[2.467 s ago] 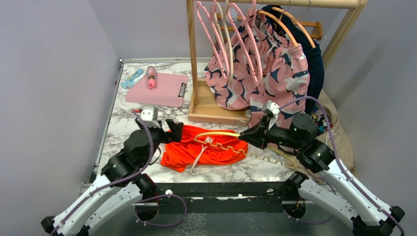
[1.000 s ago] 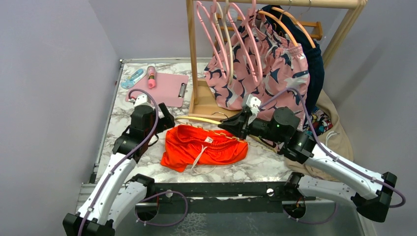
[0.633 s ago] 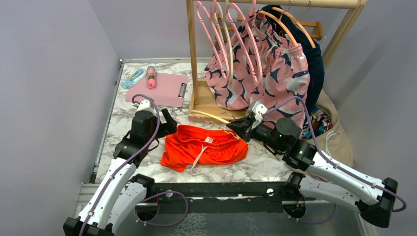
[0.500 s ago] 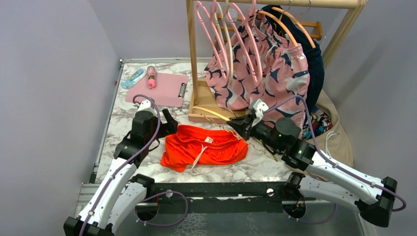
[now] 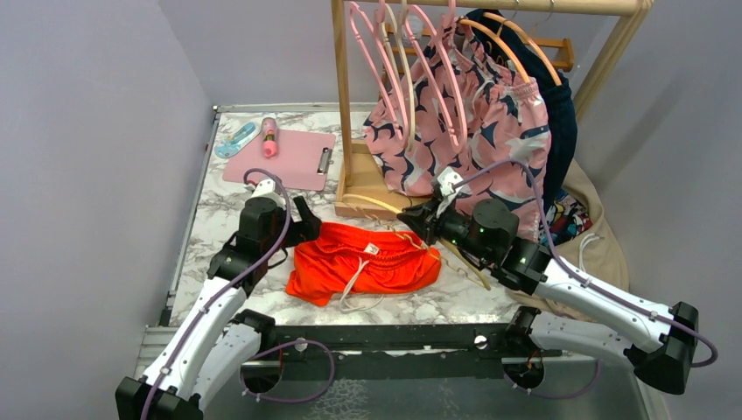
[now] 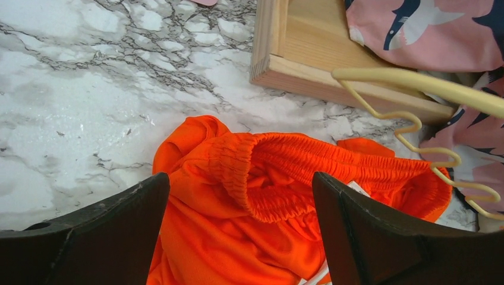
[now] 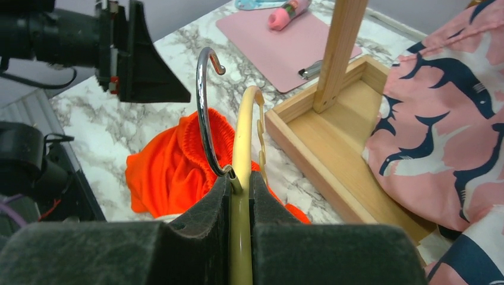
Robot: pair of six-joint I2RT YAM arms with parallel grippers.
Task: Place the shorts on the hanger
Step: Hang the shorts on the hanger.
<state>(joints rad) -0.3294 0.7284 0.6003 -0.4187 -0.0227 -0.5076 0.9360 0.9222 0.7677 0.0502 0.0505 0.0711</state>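
The orange-red shorts (image 5: 363, 262) lie crumpled on the marble table, waistband toward the rack and white drawstring toward the front. My left gripper (image 5: 304, 229) hangs open just above their left waistband corner. In the left wrist view the shorts (image 6: 255, 214) lie below that gripper (image 6: 239, 178), and nothing sits between the fingers. My right gripper (image 5: 418, 222) is shut on the pale-yellow hanger (image 5: 378, 206), held just behind the shorts. The right wrist view shows that gripper (image 7: 239, 178) clamped on the hanger (image 7: 243, 130) beside its metal hook (image 7: 202, 113), with the shorts (image 7: 172, 166) beneath.
A wooden rack (image 5: 342, 105) stands at the back, its base tray (image 5: 367, 199) right behind the hanger. Pink shark-pattern shorts (image 5: 477, 131) and pink hangers (image 5: 385, 61) hang from it. A pink clipboard (image 5: 280, 159) lies back left. A beige garment (image 5: 604, 241) is heaped at right.
The right arm has carried the hanger from over the shorts to just behind them, near the rack base. The left gripper drew back from the shorts, then edged toward the waistband corner again.
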